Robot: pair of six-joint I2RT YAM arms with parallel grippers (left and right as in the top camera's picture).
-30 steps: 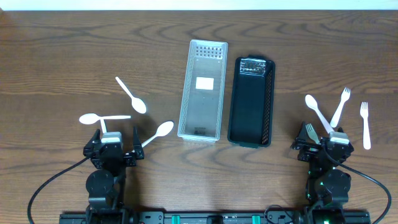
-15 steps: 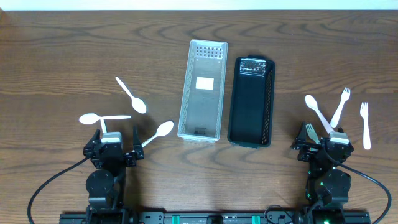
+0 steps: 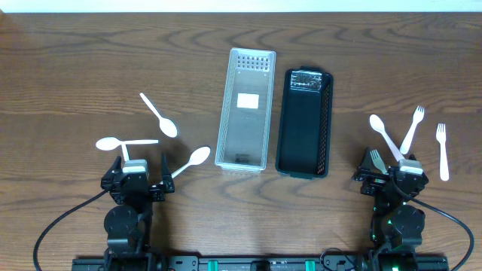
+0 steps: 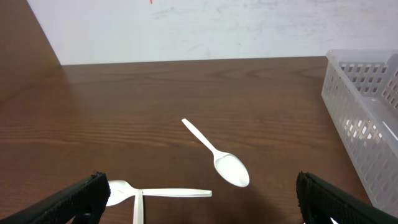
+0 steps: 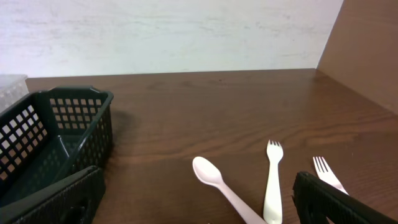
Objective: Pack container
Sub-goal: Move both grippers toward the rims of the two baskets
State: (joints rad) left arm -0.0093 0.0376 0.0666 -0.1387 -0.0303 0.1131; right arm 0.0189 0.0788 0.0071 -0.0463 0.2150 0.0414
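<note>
A clear plastic basket (image 3: 245,109) and a black mesh basket (image 3: 304,122) stand side by side at mid table, both without cutlery. Three white spoons lie at the left: one (image 3: 159,115), one (image 3: 124,142), one (image 3: 190,162). At the right lie a white spoon (image 3: 385,136) and white forks (image 3: 411,129), (image 3: 442,150), plus one (image 3: 376,159) by the arm. My left gripper (image 4: 200,202) is open and empty over the spoons (image 4: 217,155). My right gripper (image 5: 196,202) is open and empty over a spoon (image 5: 221,186) and fork (image 5: 272,180).
The clear basket's wall (image 4: 364,118) shows at the right of the left wrist view. The black basket (image 5: 56,140) shows at the left of the right wrist view. A pale wall runs behind the table's far edge.
</note>
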